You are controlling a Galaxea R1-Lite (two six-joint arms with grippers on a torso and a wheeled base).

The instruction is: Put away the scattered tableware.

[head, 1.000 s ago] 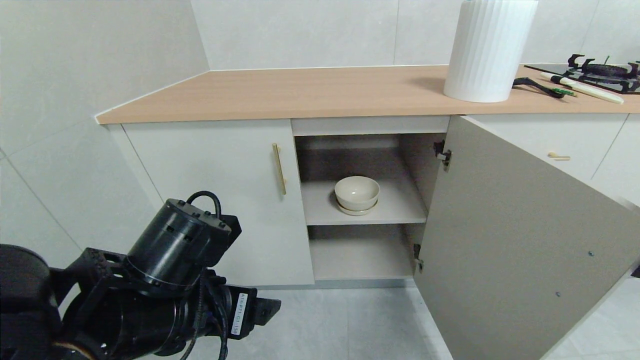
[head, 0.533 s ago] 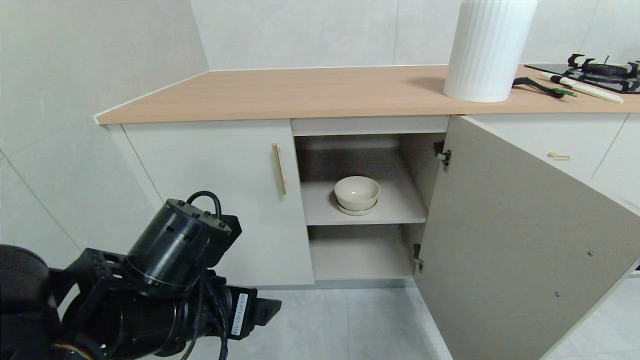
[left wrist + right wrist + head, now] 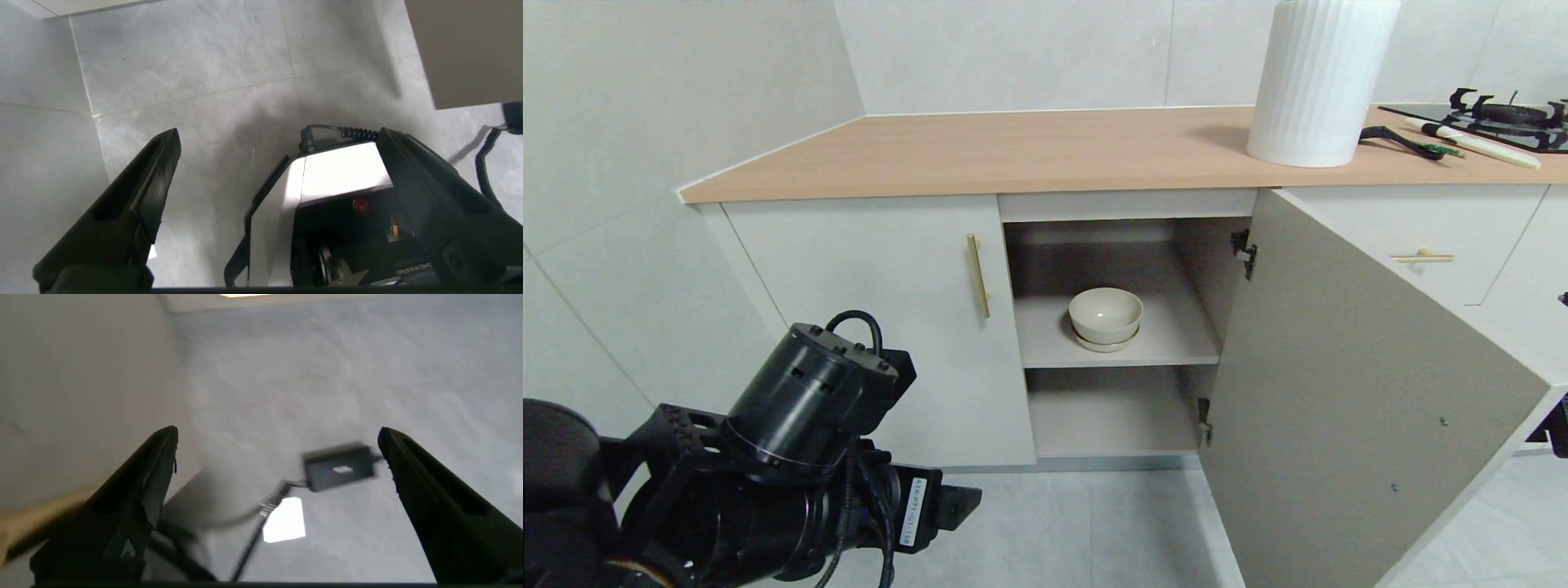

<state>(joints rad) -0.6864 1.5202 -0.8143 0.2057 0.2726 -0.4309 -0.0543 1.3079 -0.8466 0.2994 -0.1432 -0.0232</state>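
Door swung inward; bowl on shelf, far from right hand.

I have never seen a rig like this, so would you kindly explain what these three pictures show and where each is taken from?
This is a two-armed robot on wheels. The wide picture comes from its head camera, facing a kitchen cabinet whose door stands open; a bowl sits on a plate on the upper shelf. On the countertop are a white ribbed container and some utensils. The other two pictures come from cameras on each wrist, looking down at the floor: the left pincer and right pincer are both open and hold nothing.
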